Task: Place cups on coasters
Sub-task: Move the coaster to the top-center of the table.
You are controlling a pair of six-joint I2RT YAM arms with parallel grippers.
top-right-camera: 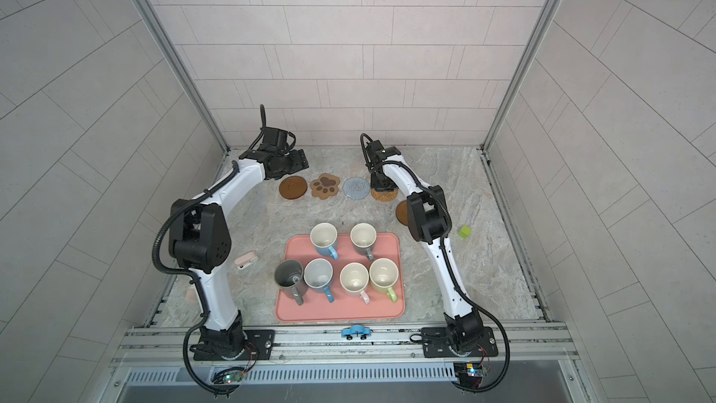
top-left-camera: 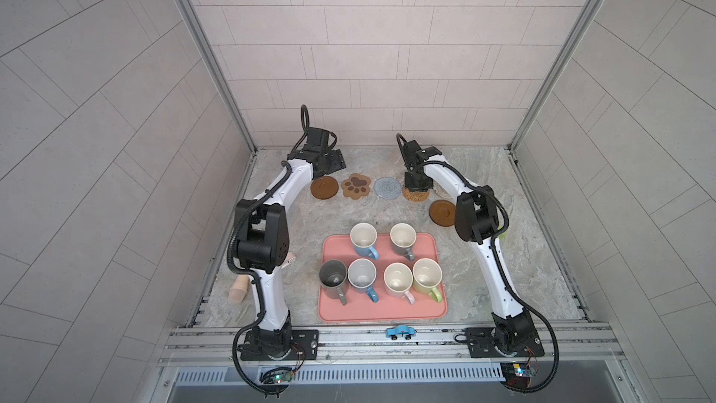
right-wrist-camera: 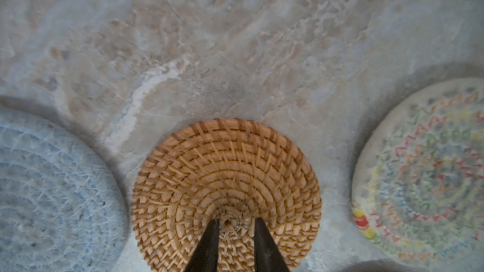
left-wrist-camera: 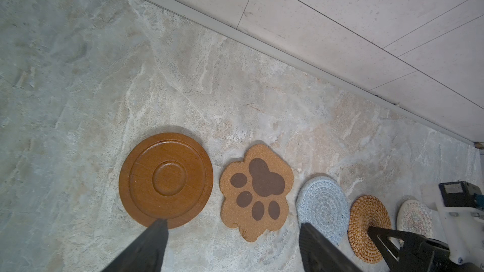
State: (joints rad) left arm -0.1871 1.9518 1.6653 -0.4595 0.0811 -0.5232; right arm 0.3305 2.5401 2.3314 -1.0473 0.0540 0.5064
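Note:
Several handled cups, among them a dark grey cup (top-left-camera: 333,276) and a light green cup (top-left-camera: 427,275), stand upright on a pink tray (top-left-camera: 379,310). The coasters lie in a row behind it: wooden disc (left-wrist-camera: 166,180), paw print (left-wrist-camera: 256,192), blue-grey knit (left-wrist-camera: 323,205), rattan (right-wrist-camera: 226,179) and a patterned round coaster (right-wrist-camera: 424,179). A second wooden disc (top-left-camera: 442,212) lies in front of the row's right end. My left gripper (left-wrist-camera: 231,225) hovers open between the wooden disc and the knit coaster. My right gripper (right-wrist-camera: 235,221) points down at the rattan coaster's centre, its jaws a narrow gap apart and clamping nothing.
A blue toy car (top-left-camera: 400,331) sits on the front rail. A green cube (top-right-camera: 465,231) lies right of the right arm. A small pink device (top-right-camera: 246,260) and a beige object (top-left-camera: 238,290) lie by the left arm. The back wall rises just behind the coasters.

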